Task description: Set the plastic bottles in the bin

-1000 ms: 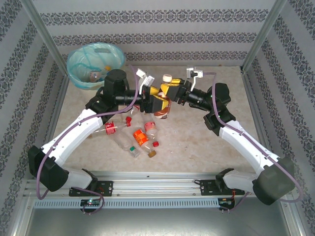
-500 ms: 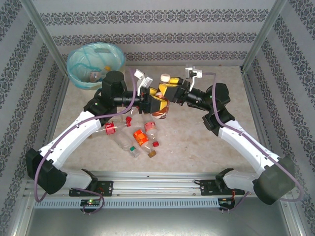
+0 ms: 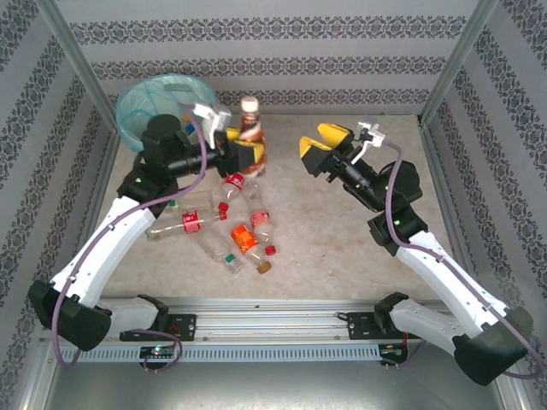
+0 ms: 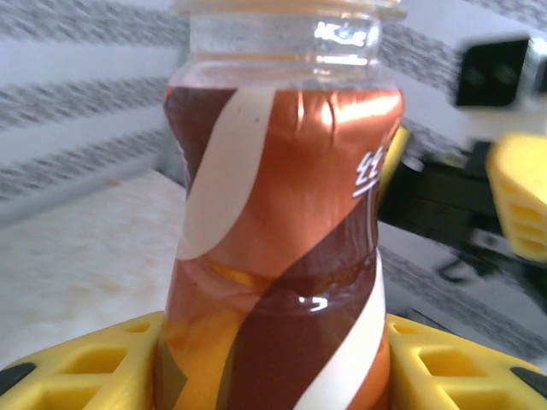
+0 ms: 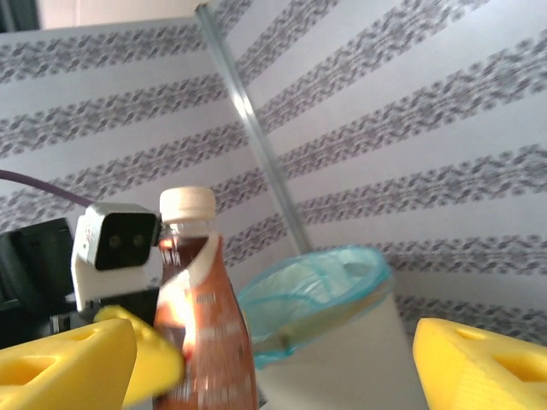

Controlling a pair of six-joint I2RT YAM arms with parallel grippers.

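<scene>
Step in hand: transport of one bottle to the bin. The left gripper (image 3: 246, 152) is clamped on the lower body of the brown-labelled bottle (image 3: 250, 128), which it holds upright just beside the bin (image 3: 149, 94), not yet over the opening. The right gripper (image 3: 325, 143) stands wide apart and empty, well clear to the right. The remaining bottles (image 3: 229, 209) lie grouped on the table (image 3: 342, 239), near the left arm.

Next move (a judgement): carry the bottle over the rim, then release. Its base must clear the bag edge.

Change from one second ago: both grippers met mid-table on this bottle – since then the right has let go and withdrawn, and the left has swung toward the bin.
</scene>
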